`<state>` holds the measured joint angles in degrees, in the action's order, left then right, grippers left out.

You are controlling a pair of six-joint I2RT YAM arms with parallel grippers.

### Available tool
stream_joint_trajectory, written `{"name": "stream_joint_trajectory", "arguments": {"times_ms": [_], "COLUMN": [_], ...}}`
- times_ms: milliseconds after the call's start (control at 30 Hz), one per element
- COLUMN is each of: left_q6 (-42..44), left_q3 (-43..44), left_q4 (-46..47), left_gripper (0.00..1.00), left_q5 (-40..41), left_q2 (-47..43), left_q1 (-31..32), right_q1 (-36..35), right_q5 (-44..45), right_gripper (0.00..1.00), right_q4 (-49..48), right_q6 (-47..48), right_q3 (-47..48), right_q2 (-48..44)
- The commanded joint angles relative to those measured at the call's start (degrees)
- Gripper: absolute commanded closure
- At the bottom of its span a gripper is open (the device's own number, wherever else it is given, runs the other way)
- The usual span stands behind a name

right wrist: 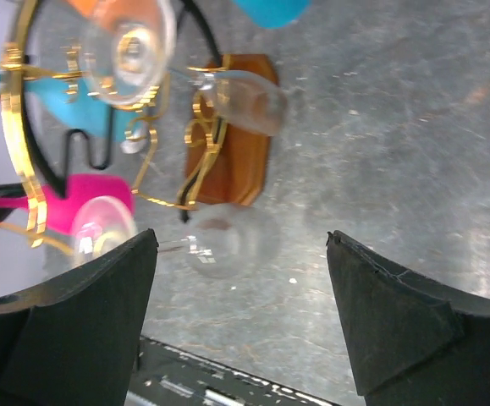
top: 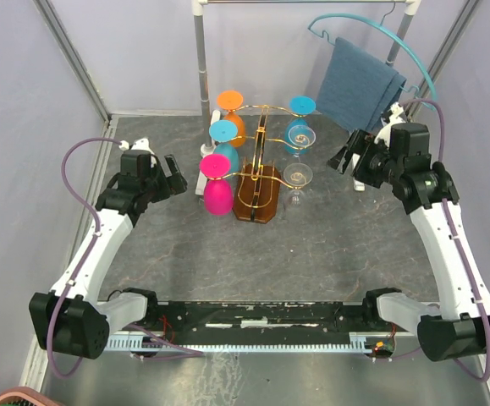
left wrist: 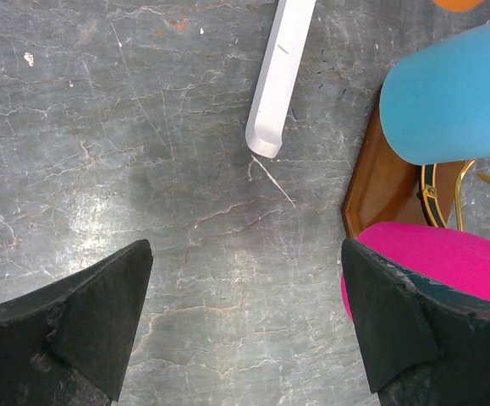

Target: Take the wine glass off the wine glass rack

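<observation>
- Hung upside down by the foot on the curled gold arms of the wine glass rack (top: pixel 258 193), so held by own weight and free to slide outward only.
- Set on the brown wooden base (right wrist: pixel 236 161) near the middle of the desk (top: pixel 312 254), between both arms, probably to stay within reach of either one.
- Counted on the left side of the rack, top to bottom: orange wine glass (top: pixel 230 114), blue wine glass (top: pixel 225 139), pink wine glass (top: pixel 217 190); three coloured ones.
- Counted on the right side: one glass with a blue foot (top: pixel 301 105), then the upper clear wine glass (right wrist: pixel 130 46) and the lower clear wine glass (right wrist: pixel 223 241).
- Six glasses in all, as far as can be seen; none taken off yet.
- Left tool (top: pixel 175 175): spread wide, gripping nothing, well above the desk and just beside the pink wine glass; impossible to tell whether one finger touches the bowl.
- Right tool (top: pixel 346 155): spread wide too, empty, turned toward the two clear glasses, near but apart from them.
- Judged as the approach step, with no glass chosen clearly so far.
- Care probably needed with the thin stems and with the neighbours hanging close above and below.
- Also present: one white pole stand (top: pixel 200 76) behind the rack and one blue towel (top: pixel 359 85) hanging at the back right.
</observation>
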<state>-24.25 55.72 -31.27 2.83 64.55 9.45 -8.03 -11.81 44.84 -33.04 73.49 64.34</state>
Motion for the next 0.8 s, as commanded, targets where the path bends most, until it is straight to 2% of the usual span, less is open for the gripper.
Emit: {"name": "stream_joint_trajectory", "arguments": {"times_ms": [0, 200, 367, 500, 767], "left_q6": [2.02, 1.93, 1.81, 1.0, 0.48], "left_q3": [0.13, -1.38, -1.65, -1.66, -2.02], "left_q4": [0.38, 0.34, 0.16, 0.33, 0.43], "left_gripper": [0.01, 0.01, 0.01, 0.01, 0.01], "left_q5": [-1.02, -1.47, -1.73, -2.41, -2.62], "left_q2": [-1.76, -2.89, -3.54, -3.58, -3.87], "left_q1": [0.05, 0.06, 0.08, 0.06, 0.08], "right_q1": [0.17, 1.27, 1.27, 1.29, 1.21], "right_q5": [-10.32, -20.47, -22.23, -24.83, -26.96], "right_gripper": [0.11, 0.11, 0.13, 0.24, 0.37], "right_q4": [-0.07, -6.35, -6.34, -8.49, -11.33], "right_q6": [-2.38, -7.58, -7.94, -9.27, -10.42], "right_q3": [3.8, 0.57, 0.0, -1.08, -2.62], "right_q2": [1.23, 2.0, 3.05, 3.69, 5.18]}}
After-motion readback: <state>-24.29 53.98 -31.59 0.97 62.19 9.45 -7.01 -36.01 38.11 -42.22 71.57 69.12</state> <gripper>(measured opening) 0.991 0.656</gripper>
